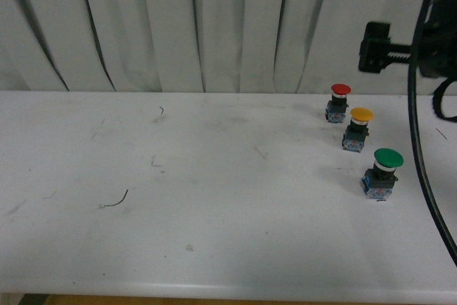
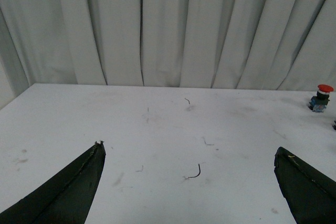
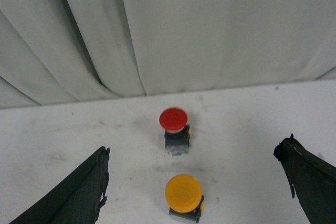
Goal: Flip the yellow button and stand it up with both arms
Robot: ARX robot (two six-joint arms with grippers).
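Three push-button switches are set upright in a slanted row near the right edge of a matte white surface (image 1: 214, 212), well apart from its left edge. Each is built of a smooth round mushroom cap, a short black neck and a small blue-grey square block base.

The yellow button (image 1: 357, 128) stands in the middle of the row, cap uppermost, its base flat on the surface. The red button (image 1: 338, 102) is placed just beyond it, nearest the far edge, and the green button (image 1: 383, 171), larger in cap and body, is placed nearest the front edge. None of the three touches another.

The surface is scuffed and faintly smudged. A thin curved bit of dark wire (image 1: 116, 201) lies on its left half, and a few smaller dark scraps are scattered farther back. Behind the far edge, a pale pleated curtain (image 1: 178, 26) hangs in soft vertical folds.

In the right wrist view, the right hand (image 3: 197, 182) is seen with its two dark, tapered fingers (image 3: 79, 195) spread wide apart, holding nothing; the yellow button and the red button are framed between them, untouched. In the front view only a black bracket and a looping black cable (image 1: 418, 141) of the right arm are seen, above the right edge.

In the left wrist view, the left hand (image 2: 189, 182) is likewise spread wide and empty, over the bare left part of the surface, with the wire below it.
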